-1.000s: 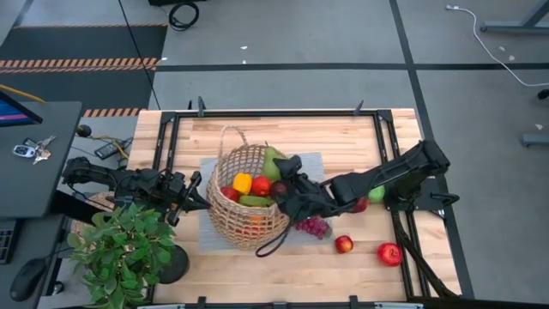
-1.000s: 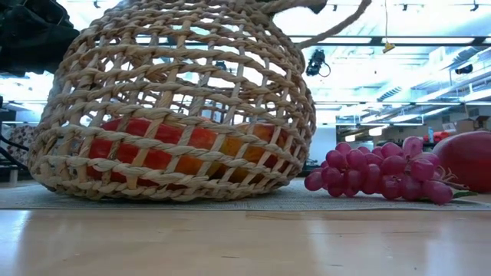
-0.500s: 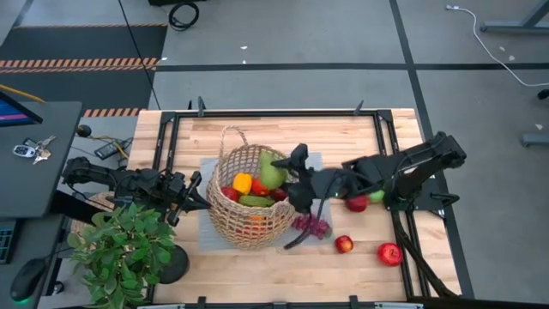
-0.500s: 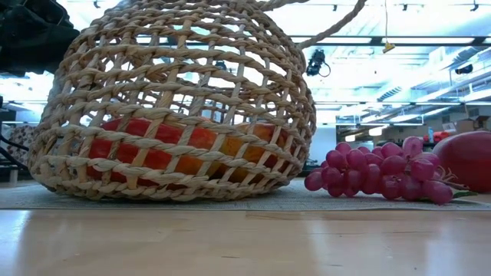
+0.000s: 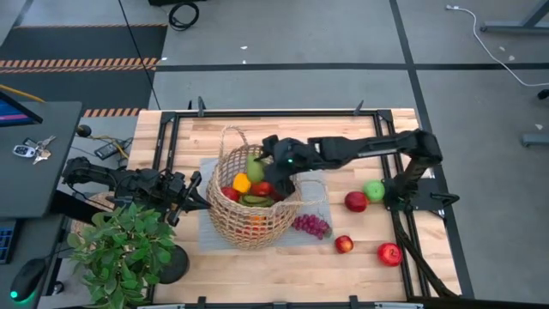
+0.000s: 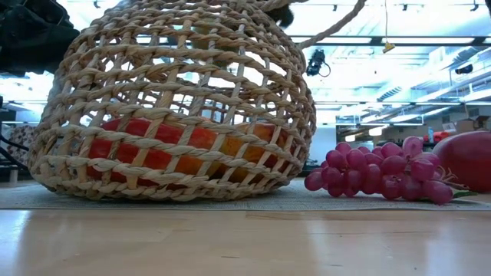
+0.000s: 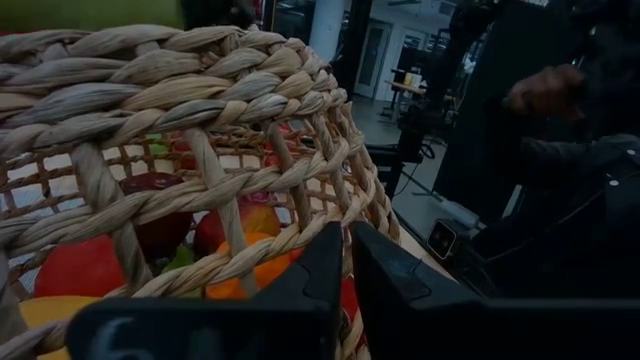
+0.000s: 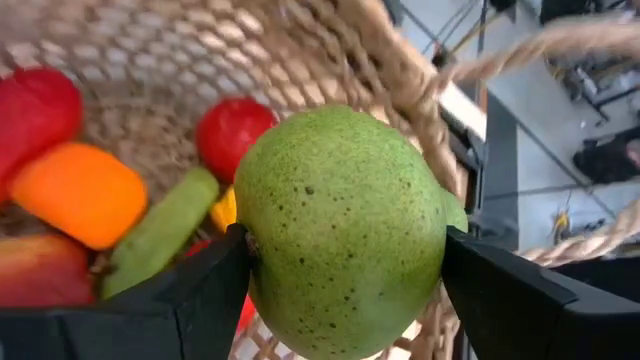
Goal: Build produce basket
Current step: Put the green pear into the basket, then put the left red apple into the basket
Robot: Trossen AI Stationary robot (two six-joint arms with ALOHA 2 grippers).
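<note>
Right gripper (image 5: 260, 161) clamps a green pear (image 8: 340, 232) between both fingers, hovering over the basket (image 5: 246, 199) mouth. Basket sits on a grey mat (image 5: 208, 237) mid-table, already holding several fruits. Left gripper (image 5: 196, 196) at basket's left wall, fingers nearly together, gripping nothing.

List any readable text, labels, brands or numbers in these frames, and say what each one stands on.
One number can be read.
The left gripper, closed on the basket rim, carries one pale mark on its left finger, the number 6.
The fruits, the table and the monitor at the edge show no text.
</note>
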